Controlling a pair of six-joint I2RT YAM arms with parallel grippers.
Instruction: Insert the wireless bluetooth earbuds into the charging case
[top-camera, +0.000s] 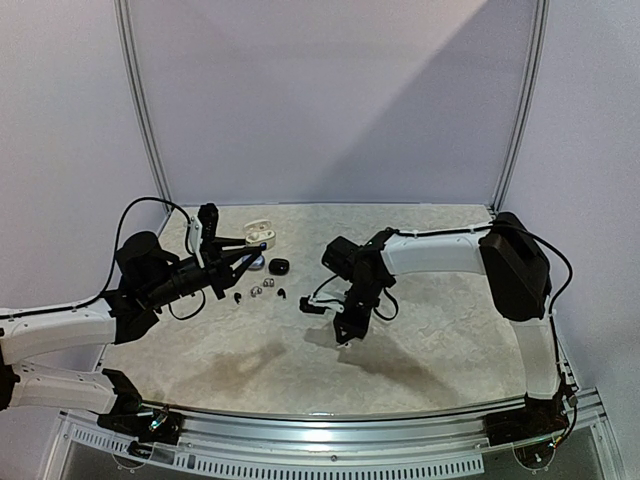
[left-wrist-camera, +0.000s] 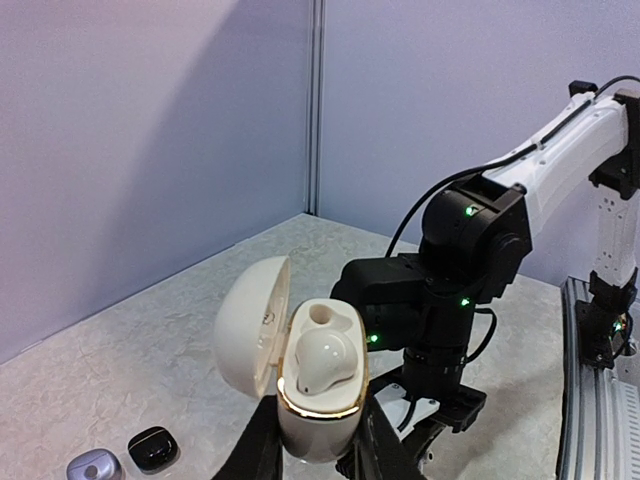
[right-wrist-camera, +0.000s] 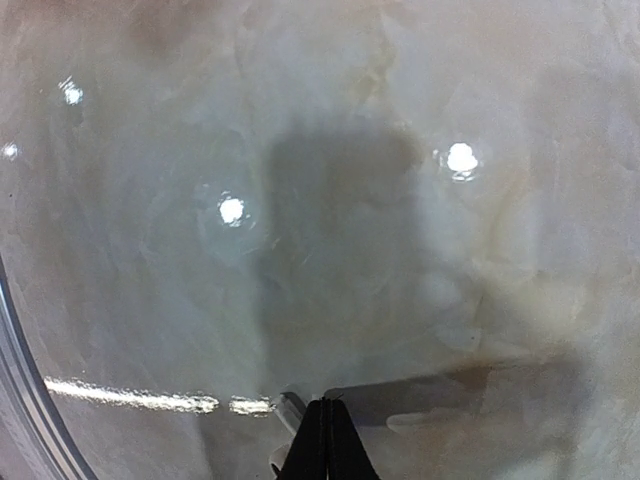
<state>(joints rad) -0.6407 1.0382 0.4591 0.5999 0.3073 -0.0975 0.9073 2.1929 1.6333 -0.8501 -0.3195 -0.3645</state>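
Note:
My left gripper (left-wrist-camera: 320, 448) is shut on an open white charging case (left-wrist-camera: 318, 405) with a gold rim and holds it upright above the table. Its lid (left-wrist-camera: 250, 325) hangs open to the left. One white earbud (left-wrist-camera: 325, 360) sits in the near slot; the far slot (left-wrist-camera: 320, 316) is empty. In the top view the case (top-camera: 260, 237) is at the back left. Several tiny earbuds (top-camera: 262, 292) lie on the table in front of it. My right gripper (top-camera: 341, 326) is shut, pointing down over bare table; its fingertips (right-wrist-camera: 327, 408) are pressed together.
A black case (top-camera: 278, 266) and a greyish case (top-camera: 255, 263) lie by the held case; both show in the left wrist view, black (left-wrist-camera: 153, 449) and grey (left-wrist-camera: 94, 466). A faint pale shape (right-wrist-camera: 290, 407) beside the right fingertips is unclear. Walls enclose the back and sides.

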